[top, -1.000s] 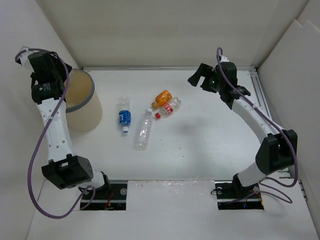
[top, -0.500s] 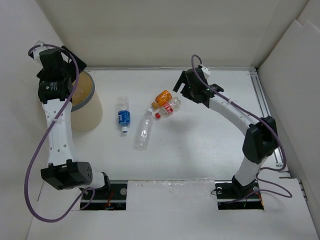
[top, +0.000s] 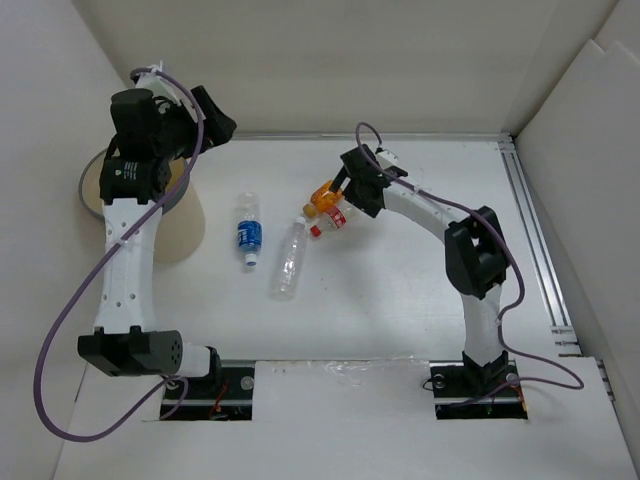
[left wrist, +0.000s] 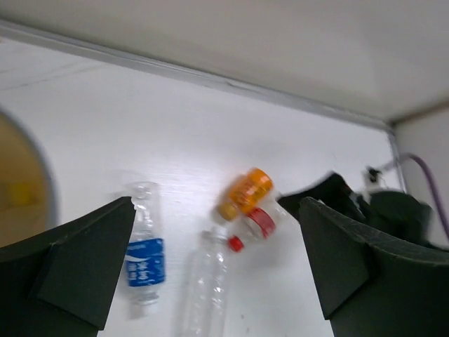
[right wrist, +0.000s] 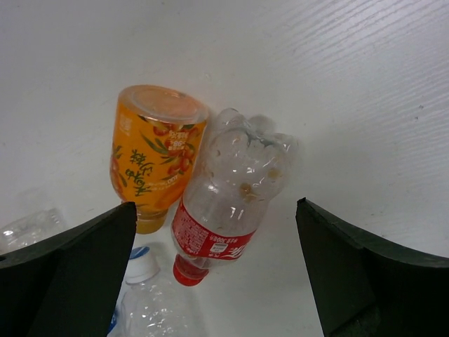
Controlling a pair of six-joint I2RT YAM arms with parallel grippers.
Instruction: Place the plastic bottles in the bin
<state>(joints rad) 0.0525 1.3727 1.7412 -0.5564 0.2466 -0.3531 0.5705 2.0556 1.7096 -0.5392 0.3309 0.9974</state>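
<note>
White table (top: 400, 300) has four bottles (top: 287, 258) lying outside the bin (top: 165, 235), so the job looks unfinished; the left gripper (top: 205, 118) gapes empty near the bin, and the right gripper (right wrist: 215, 205) gapes empty over the orange bottle (right wrist: 151, 158).

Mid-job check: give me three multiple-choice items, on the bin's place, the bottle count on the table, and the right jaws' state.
1. The bin stands: A) left side of the table B) centre C) right rail.
2. Bottles on the table: A) two B) four C) six.
3. Right jaws: A) shut on a bottle B) open over the orange bottle and red-label bottle C) out of view.
Key: A, beside the left arm; B, blue-label bottle, clear bottle, plus those two; B, wide apart in the right wrist view, gripping nothing.
</note>
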